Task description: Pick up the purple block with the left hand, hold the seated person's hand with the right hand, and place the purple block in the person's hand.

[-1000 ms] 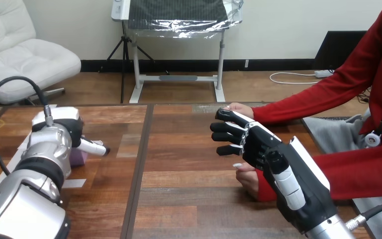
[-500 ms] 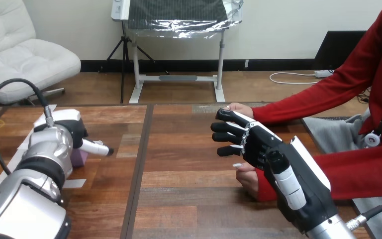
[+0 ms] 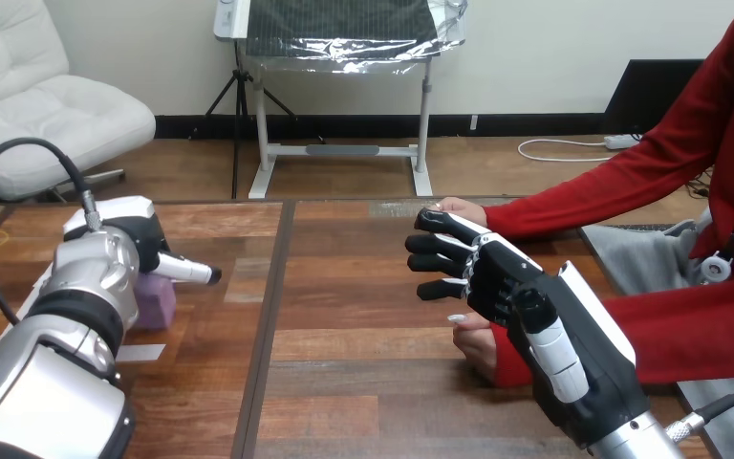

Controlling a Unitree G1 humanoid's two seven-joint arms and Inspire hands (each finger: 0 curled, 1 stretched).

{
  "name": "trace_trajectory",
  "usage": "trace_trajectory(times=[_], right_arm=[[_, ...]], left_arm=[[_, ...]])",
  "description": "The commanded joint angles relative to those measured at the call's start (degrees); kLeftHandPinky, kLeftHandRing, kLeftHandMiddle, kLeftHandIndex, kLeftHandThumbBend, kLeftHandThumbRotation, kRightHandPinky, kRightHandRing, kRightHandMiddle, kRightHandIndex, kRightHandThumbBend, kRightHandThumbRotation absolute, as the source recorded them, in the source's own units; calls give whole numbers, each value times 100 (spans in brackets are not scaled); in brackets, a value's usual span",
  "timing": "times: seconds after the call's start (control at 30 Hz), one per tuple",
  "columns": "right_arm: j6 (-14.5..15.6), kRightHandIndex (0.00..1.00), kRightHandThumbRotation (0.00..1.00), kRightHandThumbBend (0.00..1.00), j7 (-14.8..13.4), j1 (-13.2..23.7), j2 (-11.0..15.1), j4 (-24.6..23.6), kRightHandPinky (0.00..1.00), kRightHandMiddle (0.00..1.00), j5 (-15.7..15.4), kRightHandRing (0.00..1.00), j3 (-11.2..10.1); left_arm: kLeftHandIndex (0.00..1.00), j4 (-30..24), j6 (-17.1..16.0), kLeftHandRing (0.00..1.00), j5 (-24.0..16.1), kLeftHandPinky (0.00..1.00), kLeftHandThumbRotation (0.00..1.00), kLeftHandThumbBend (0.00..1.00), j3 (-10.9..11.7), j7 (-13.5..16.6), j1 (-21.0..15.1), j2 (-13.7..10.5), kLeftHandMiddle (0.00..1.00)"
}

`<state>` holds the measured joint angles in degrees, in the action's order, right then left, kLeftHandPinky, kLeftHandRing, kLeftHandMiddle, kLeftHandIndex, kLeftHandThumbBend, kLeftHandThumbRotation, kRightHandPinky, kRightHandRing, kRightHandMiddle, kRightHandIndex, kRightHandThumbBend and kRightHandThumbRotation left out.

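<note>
Head view: left robot hand (image 3: pixel 126 241) sits at the purple block (image 3: pixel 157 302), middle left of the counter (image 3: pixel 363 325), grip I cannot tell, so close squarely before lifting; right robot hand (image 3: pixel 497 282) hangs spread, right of centre

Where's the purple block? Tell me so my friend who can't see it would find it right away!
Start at the wooden table and go to its left side, where the robot's left hand comes in. The purple block shows just below that hand, partly hidden by it. It is small and lilac, the only purple thing on the brown wood.
</note>
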<state>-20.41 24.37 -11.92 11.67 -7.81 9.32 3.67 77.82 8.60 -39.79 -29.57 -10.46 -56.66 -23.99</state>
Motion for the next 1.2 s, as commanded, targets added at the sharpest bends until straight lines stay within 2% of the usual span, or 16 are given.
trace_trajectory(times=[0.0,0.7,1.17], right_arm=[[-99,86,100,90,30,195,42,-222,73,83,139,82,-102],[-83,86,100,91,6,202,25,-228,73,83,134,81,-106],[-66,86,100,91,-10,207,25,-230,73,82,104,81,-100]], left_arm=[[76,-94,-47,70,76,54,69,64,50,-117,-245,40,77],[77,-127,-40,71,68,56,69,63,112,-206,-293,44,78],[75,-186,-66,70,87,58,64,64,186,56,-273,20,76]])
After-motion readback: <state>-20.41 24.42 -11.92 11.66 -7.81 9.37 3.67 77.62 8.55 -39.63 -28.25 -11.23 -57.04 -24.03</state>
